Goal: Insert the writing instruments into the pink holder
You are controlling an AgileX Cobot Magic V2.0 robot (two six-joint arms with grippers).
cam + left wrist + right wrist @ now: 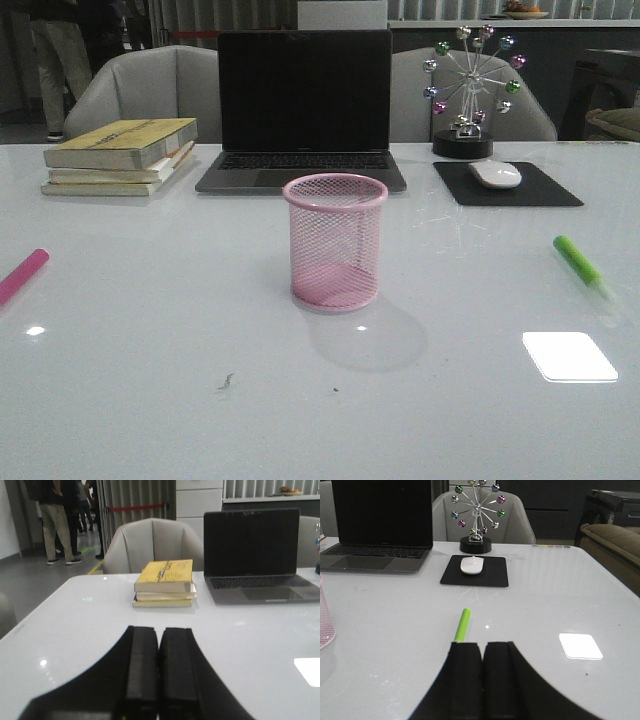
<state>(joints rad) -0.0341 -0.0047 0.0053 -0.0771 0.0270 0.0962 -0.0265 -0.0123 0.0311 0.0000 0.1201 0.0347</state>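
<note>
White glossy table [150,400], bearing all. Open laptop [303,105] with dark screen at far edge, stack of books [120,155] left of it, black mouse pad [545,190] with white mouse [495,175] right of it. Pink mesh holder [335,243] upright at centre, in front of laptop, empty. Green highlighter [578,261] flat at right, pink highlighter [22,275] flat at left edge, both well apart from holder. Left gripper [159,680] pressed closed on nothing; right gripper [482,680] likewise closed, well above table.

the pink pen [22,276] runs off the front view's left edge; the right gripper [482,652] hides the green pen's [463,624] near end.
</note>
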